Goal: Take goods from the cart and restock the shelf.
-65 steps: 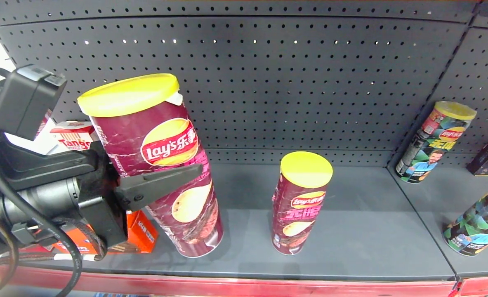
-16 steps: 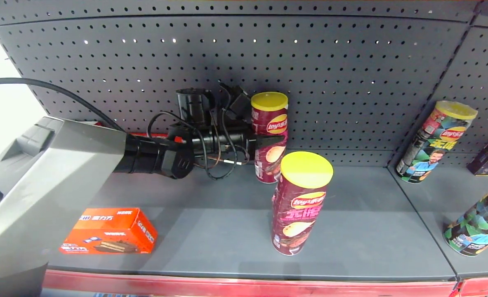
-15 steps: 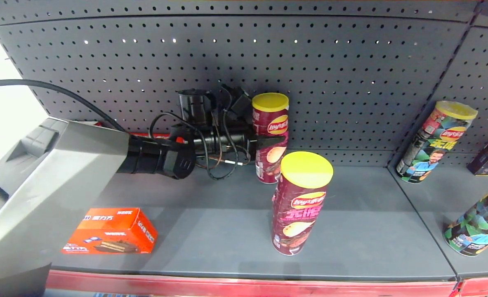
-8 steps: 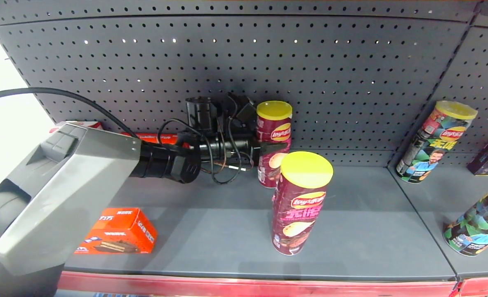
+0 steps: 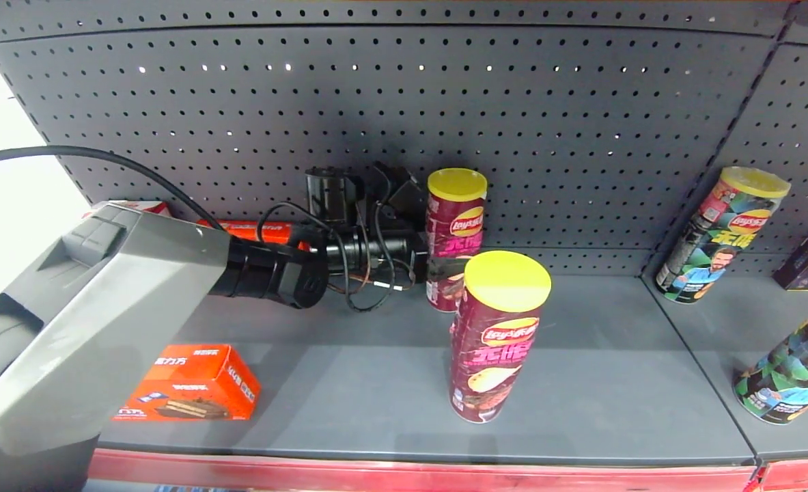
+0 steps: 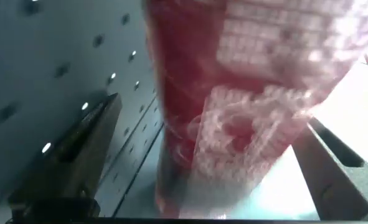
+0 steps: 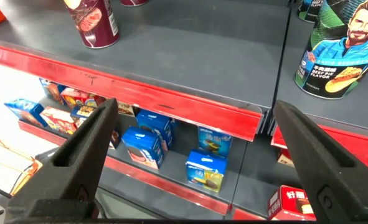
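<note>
Left wrist view: left gripper [image 6: 205, 155] open, fingers [image 6: 78, 149] either side of maroon chips can [image 6: 233, 93], gap visible on both sides, no grip. Head view: that can upright at back of shelf [image 5: 349, 383], just before pegboard [image 5: 376, 102], yellow lid on. Second maroon can [image 5: 496, 335] upright nearer front edge, apart from first. Orange box [image 5: 192, 383] flat at front left. Right wrist view: right gripper [image 7: 202, 162] spread wide, empty, below shelf's red front lip. Green-patterned cans [image 5: 718, 232] in next bay right.
</note>
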Controlling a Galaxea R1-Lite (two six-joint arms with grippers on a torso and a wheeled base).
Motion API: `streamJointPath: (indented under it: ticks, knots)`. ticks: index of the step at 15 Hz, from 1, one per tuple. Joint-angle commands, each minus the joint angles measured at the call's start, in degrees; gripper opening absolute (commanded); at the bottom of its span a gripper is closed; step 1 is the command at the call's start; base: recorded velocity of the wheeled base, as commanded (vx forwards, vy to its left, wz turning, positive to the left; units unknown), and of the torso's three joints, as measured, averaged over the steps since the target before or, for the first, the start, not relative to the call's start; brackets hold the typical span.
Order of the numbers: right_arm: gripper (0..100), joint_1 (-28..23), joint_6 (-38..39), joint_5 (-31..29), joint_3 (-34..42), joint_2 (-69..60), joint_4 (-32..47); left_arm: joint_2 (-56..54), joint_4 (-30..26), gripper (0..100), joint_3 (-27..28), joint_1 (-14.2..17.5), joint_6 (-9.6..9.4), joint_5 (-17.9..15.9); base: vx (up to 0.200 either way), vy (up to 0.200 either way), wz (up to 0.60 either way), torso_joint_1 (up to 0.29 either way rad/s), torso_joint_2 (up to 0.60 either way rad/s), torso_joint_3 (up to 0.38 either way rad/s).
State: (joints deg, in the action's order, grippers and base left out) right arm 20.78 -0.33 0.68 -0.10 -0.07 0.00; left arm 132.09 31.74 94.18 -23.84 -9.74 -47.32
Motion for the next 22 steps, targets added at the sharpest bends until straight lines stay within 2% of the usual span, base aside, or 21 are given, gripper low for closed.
streamJointPath:
  ticks: [1, 5, 7, 8, 16, 22]
  knots:
    - [100, 0.05, -0.02, 0.02, 0.01, 0.07, 0.0, -4.38, 0.07, 100, -3.83, 1.34, -0.19, 0.13, 0.0, 0.0, 0.0, 0.0, 0.0, 0.0]
    - [100, 0.05, -0.11, 0.02, 0.01, 0.07, 0.0, -10.09, -0.1, 100, -11.48, 3.01, -3.62, 2.06, 0.0, 0.0, 0.0, 0.0, 0.0, 0.0]
    - [100, 0.05, -0.02, 0.02, 0.01, 0.07, 0.0, -12.38, -2.3, 100, -15.26, 3.28, -7.05, 7.07, 0.0, 0.0, 0.0, 0.0, 0.0, 0.0]
    - [100, 0.05, -0.02, 0.02, 0.01, 0.07, 0.0, -13.08, -3.62, 100, -16.05, 3.19, -8.1, 9.71, 0.0, 0.0, 0.0, 0.0, 0.0, 0.0]
    - [100, 0.05, -0.11, 0.02, 0.01, 0.07, 0.0, -12.82, -4.06, 100, -15.52, 0.99, -8.28, 15.95, 0.0, 0.0, 0.0, 0.0, 0.0, 0.0]
    - [100, 0.05, -0.02, 0.02, 0.01, 0.07, 0.0, -12.03, -4.85, 100, -13.59, 1.7, -8.19, 18.5, 0.0, 0.0, 0.0, 0.0, 0.0, 0.0]
